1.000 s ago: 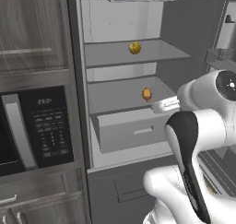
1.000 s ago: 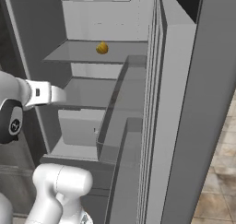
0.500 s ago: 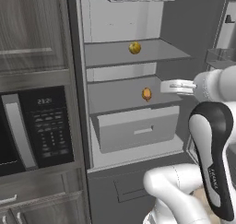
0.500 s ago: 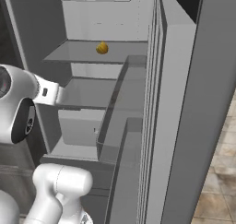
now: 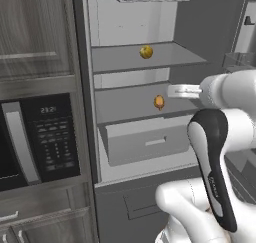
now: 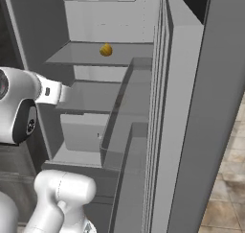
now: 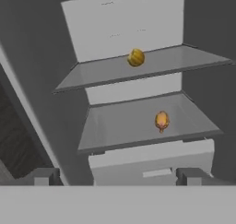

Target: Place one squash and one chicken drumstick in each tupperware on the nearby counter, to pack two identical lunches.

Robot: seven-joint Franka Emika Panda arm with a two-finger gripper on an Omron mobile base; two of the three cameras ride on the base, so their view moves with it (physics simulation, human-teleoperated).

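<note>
Swinging up and rightward over the last second, the white arm has carried its two-finger gripper (image 7: 117,176) to face the open grey fridge (image 5: 102,137), whose view has not shifted. Its dark fingertips (image 7: 46,176) stand wide apart, holding nothing. A small round yellow-orange squash (image 5: 146,51) sits on the upper shelf (image 5: 120,62); an orange-brown glossy chicken drumstick (image 5: 159,102) lies on the middle shelf, above a pale drawer (image 5: 145,142). A black microwave (image 5: 40,137) sits left of the fridge.
</note>
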